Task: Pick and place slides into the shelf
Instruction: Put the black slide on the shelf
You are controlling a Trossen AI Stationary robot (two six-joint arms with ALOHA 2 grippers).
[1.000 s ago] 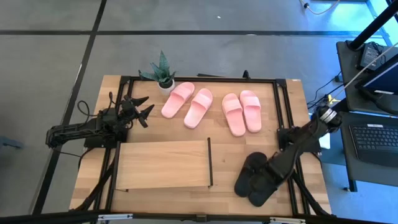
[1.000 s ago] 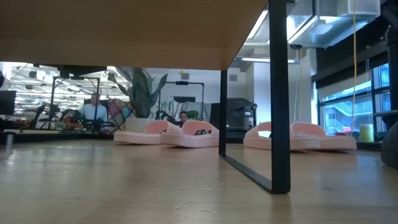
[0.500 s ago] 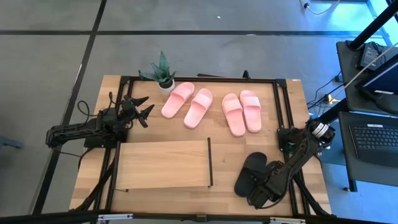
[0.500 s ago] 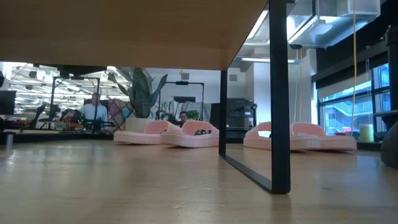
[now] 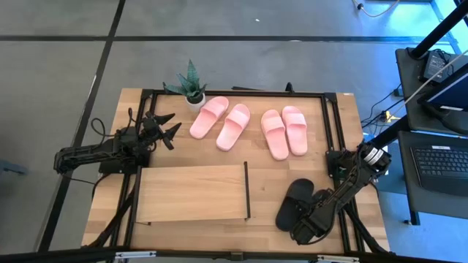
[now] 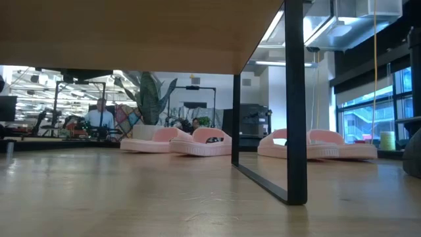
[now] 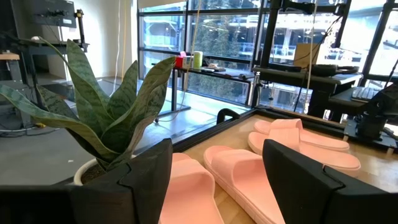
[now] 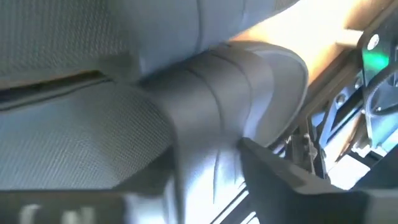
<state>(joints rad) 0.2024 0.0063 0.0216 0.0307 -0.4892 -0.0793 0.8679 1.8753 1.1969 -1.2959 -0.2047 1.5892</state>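
Lower right of the high view: right gripper (image 5: pixel 306 229) is down on the matte black slide pair (image 5: pixel 293 204), at the pair's right-hand slide. The right wrist view is filled by the dark strap of that black slide (image 8: pixel 217 106), with one finger (image 8: pixel 280 177) against it. The fingers look partly closed around the strap, but a firm hold can't be confirmed and nothing is lifted.

Lower centre of the high view: the low shelf with a flat light-wood top board and thin black end frame (image 5: pixel 191 193) has nothing on its top. In the low view, the space under the board (image 6: pixel 131 33) is bare.

Left middle: left gripper (image 5: pixel 165 126) waits above the table's left side, fingers spread wide and holding nothing. In the left wrist view its fingers (image 7: pixel 146 171) frame the slides ahead.

Upper centre: two pale pink slide pairs, the left pair (image 5: pixel 220 121) and the right pair (image 5: pixel 284 131), lie on the plank tabletop (image 5: pixel 344 124). A small potted green plant (image 5: pixel 190 86) sits at upper left.

Progress, as I judge it: no slides are shelved and all six remain; the first pick is underway on a black slide.

View differences:
- Only the high view shows the layout and both arms.
- Only the low view shows under the shelf, plus a person (image 6: pixel 100 117) far back in the room.
- Only the right wrist view shows the strap contact.
- The low view shows the black pair only as a dark sliver at its right edge.
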